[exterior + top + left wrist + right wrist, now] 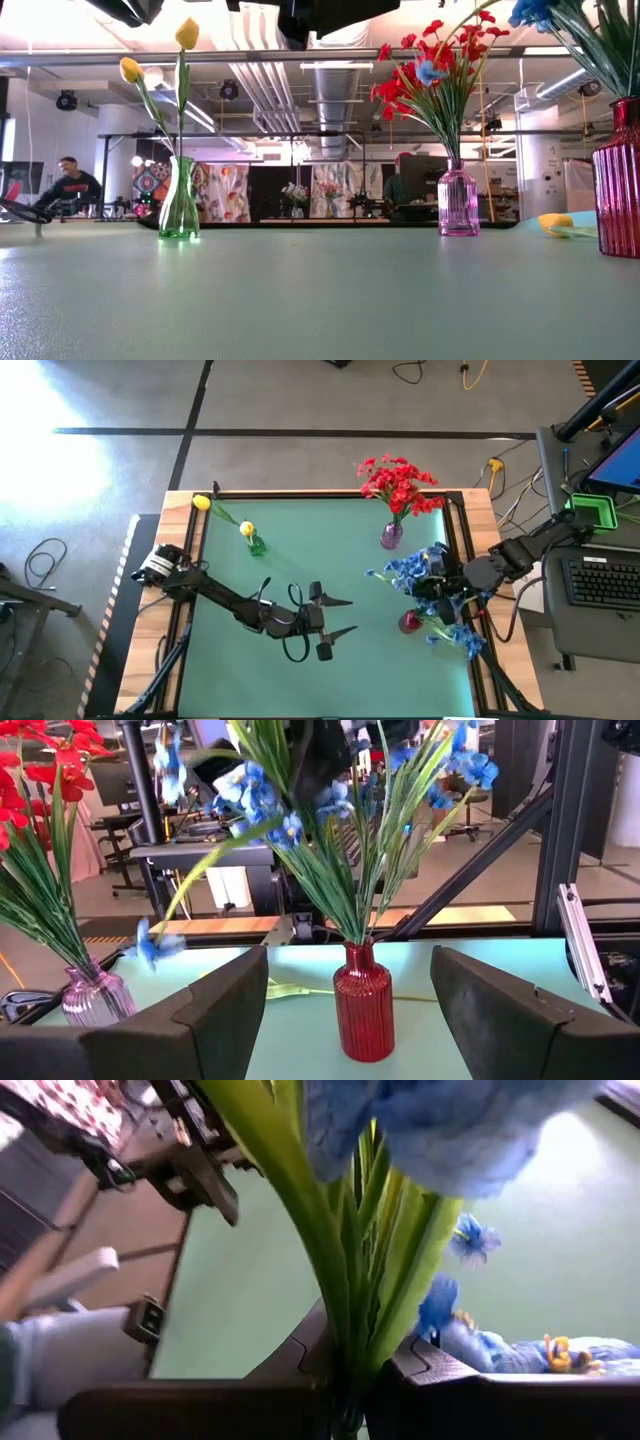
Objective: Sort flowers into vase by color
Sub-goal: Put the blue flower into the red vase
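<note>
Two grippers: the right gripper (355,1380), at the high view's right, is clamped on blue flowers (415,568) above the red vase (410,622); the left gripper (340,617), lower centre, hangs open over the green worktop (300,550). Red flowers (398,482) fill the pink vase (391,536), upper right.

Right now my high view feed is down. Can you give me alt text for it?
The right gripper is shut on a blue flower stem above the red vase at the green table's right side. The left gripper waits open mid-table. Red flowers fill the purple vase; yellow flowers stand in the green vase.
</note>
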Motion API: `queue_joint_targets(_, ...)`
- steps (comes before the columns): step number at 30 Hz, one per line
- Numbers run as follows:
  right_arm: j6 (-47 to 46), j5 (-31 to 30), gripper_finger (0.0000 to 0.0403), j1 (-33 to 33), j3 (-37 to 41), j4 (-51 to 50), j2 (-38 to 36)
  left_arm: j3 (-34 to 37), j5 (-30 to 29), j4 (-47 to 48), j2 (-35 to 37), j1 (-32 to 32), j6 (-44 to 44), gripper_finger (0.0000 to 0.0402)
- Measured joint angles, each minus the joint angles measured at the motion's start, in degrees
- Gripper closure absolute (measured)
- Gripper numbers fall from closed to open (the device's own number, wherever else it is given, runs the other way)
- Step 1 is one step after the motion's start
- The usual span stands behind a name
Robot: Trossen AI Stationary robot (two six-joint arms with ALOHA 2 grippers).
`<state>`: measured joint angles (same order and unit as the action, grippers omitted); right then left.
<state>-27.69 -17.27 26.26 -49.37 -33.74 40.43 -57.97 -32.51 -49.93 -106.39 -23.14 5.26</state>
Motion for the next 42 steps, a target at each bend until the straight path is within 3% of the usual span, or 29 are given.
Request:
queue_joint_targets(9, 5.01, -0.72, 0.0383, 0.0, 0.48, -0.01, 0.67, -0.12, -0.02, -0.04, 0.0, 0.0, -0.26, 0.0134)
queue_joint_targets(17, 5.86, 2.87, 0.0383, 0.01, 0.8, -0.31, 0.89, -0.12, 0.14, -0.09, 0.0, 0.16, 0.03, 0.0134)
queue_joint_targets(25, 7.18, 2.23, 0.0383, 0.0, 0.9, -0.37, 1.37, -1.5, 7.56, -0.26, -0.04, 2.34, 2.86, 0.0134)
queue_joint_targets(33, 7.87, 1.39, 0.0381, 0.0, 0.9, -0.41, 1.37, -7.97, 14.43, -0.24, -1.64, 4.64, 6.73, 0.0134)
queue_joint_targets(42, 6.63, 0.8, 0.0297, 0.0, 0.9, -0.91, 1.54, -20.29, 17.05, 3.43, -10.71, 7.21, 7.8, 0.0134)
